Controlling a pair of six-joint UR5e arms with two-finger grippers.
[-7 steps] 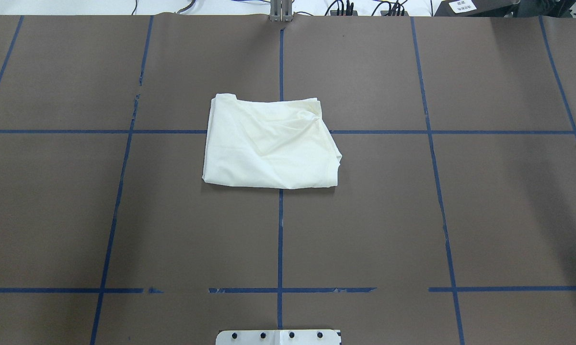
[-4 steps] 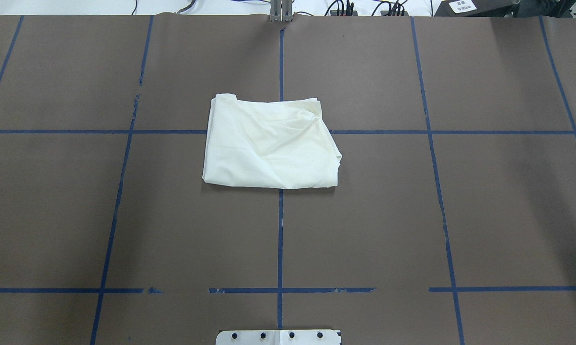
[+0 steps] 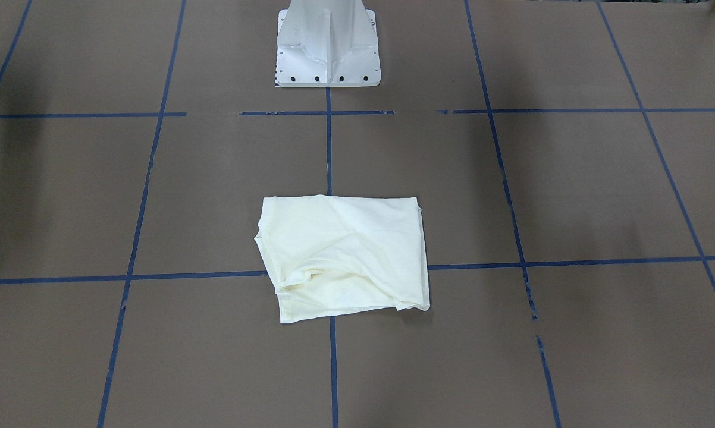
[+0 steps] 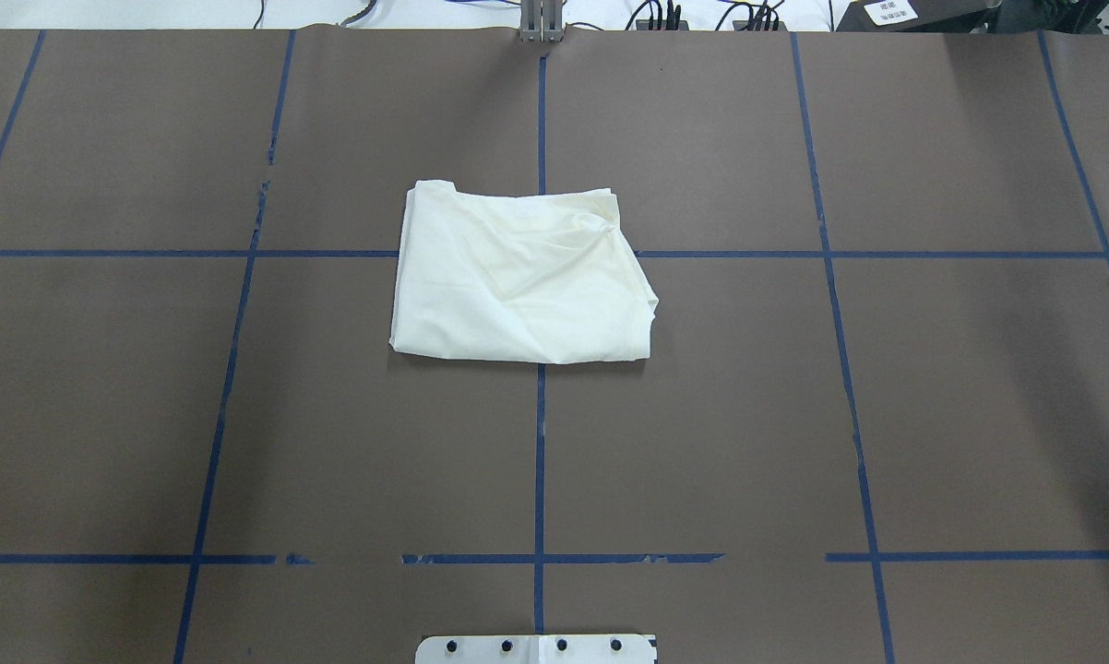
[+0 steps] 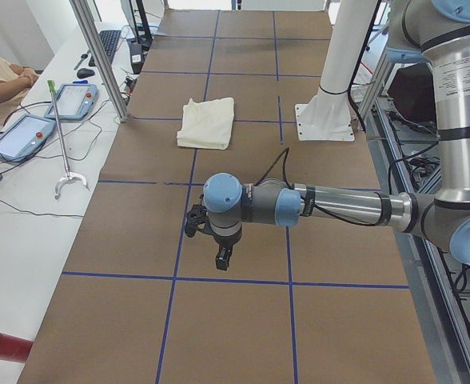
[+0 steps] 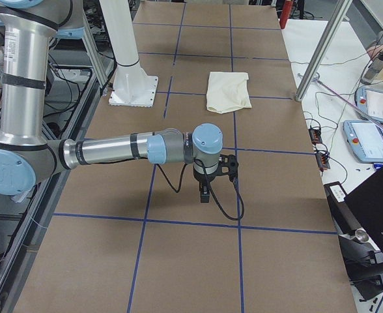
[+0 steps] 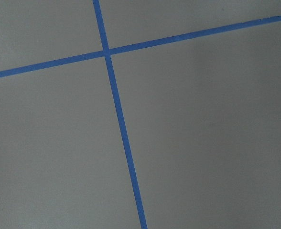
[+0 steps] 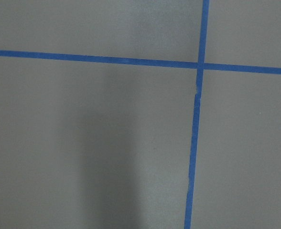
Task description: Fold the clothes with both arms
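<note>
Evidently only the left gripper has moved. The black two-finger left gripper (image 5: 223,258) hangs over bare paper near one end of the table, well apart from the garment. The black two-finger right gripper (image 6: 204,194) hangs likewise near the other end. Only the side views show them well, and I cannot tell whether either is parted or closed.

The cream-white folded T-shirt (image 4: 520,277) keeps the same place and shape through the last second of overhead pictures. It lies plain side up on the brown paper-covered table (image 4: 794,415), over a crossing of blue tape lines (image 4: 540,461). I judge the folding finished and the right arm parked.

The overhead view shows no arm, the front view only a bit of one at its right edge. The wrist cameras show only tape and paper, no cloth.
</note>
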